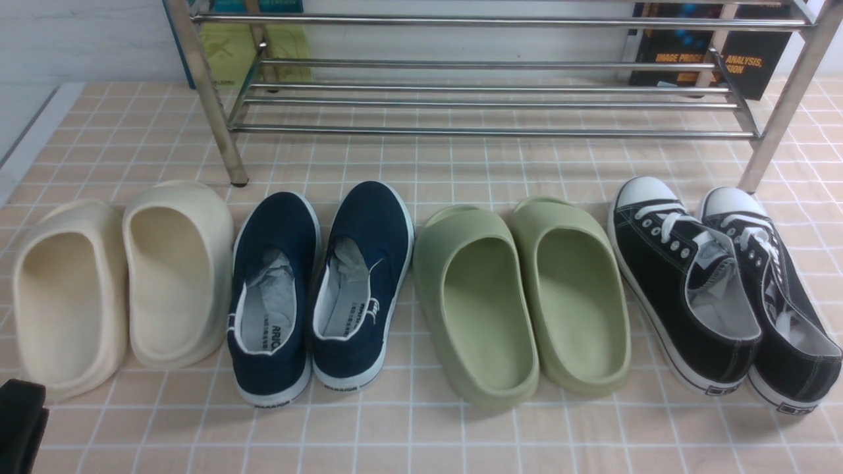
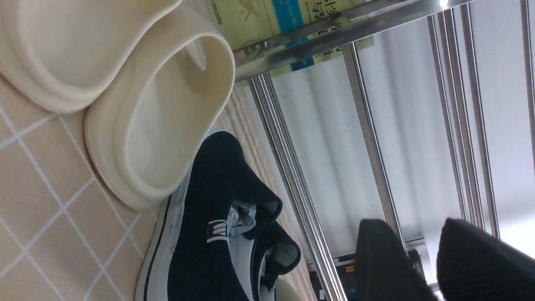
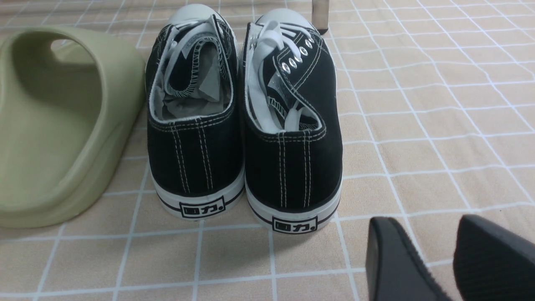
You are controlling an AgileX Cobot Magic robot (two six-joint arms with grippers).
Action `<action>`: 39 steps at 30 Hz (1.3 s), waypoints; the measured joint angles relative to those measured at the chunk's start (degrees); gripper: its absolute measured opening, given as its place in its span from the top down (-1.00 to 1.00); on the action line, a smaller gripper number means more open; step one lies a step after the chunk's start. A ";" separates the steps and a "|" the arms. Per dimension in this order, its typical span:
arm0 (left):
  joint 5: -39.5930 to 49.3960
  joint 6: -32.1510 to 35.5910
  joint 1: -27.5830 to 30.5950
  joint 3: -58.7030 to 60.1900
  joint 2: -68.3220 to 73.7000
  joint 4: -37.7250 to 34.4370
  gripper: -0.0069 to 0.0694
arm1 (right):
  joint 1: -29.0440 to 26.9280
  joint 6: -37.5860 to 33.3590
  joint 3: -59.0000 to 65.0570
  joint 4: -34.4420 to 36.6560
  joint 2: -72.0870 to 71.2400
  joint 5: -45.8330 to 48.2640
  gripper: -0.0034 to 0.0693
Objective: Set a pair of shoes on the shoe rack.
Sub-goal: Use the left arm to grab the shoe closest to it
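Note:
The pair of navy slip-on shoes stands side by side on the tiled cloth, heels toward me: the left shoe (image 1: 273,296) and the right shoe (image 1: 361,283). They also show in the left wrist view (image 2: 200,234). The silver shoe rack (image 1: 487,131) stands behind the row of shoes, with its bars bare; its bars also show in the left wrist view (image 2: 292,188). My left gripper (image 2: 413,228) is open and empty, raised at the front left, near the cream slides. My right gripper (image 3: 422,225) is open and empty, behind the heels of the black sneakers.
Cream slides (image 1: 125,283) lie left of the navy shoes. Green slides (image 1: 520,296) lie right of them, then black lace-up sneakers (image 1: 718,289). Books (image 1: 744,59) lean against the wall behind the rack. A black part of my left arm (image 1: 21,421) shows at the lower left corner.

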 joint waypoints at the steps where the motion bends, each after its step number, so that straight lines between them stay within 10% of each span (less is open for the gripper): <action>1: 1.00 2.12 0.00 -2.53 0.00 1.52 0.19 | 0.00 0.00 0.00 0.00 0.00 0.00 0.25; 15: 59.06 18.81 0.00 -47.64 29.17 43.11 0.81 | 0.00 0.00 0.00 0.00 0.00 0.00 0.25; 21: 67.52 20.08 -1.06 -54.13 46.06 57.10 0.81 | 0.00 0.00 0.00 0.00 0.00 0.00 0.25; 31: 67.37 20.52 -16.06 -60.39 65.30 53.82 0.77 | 0.00 0.00 0.00 0.00 0.00 0.00 0.25; 39: 61.27 22.95 -17.08 -63.22 78.83 39.17 0.72 | 0.00 0.00 0.00 0.00 0.00 0.00 0.25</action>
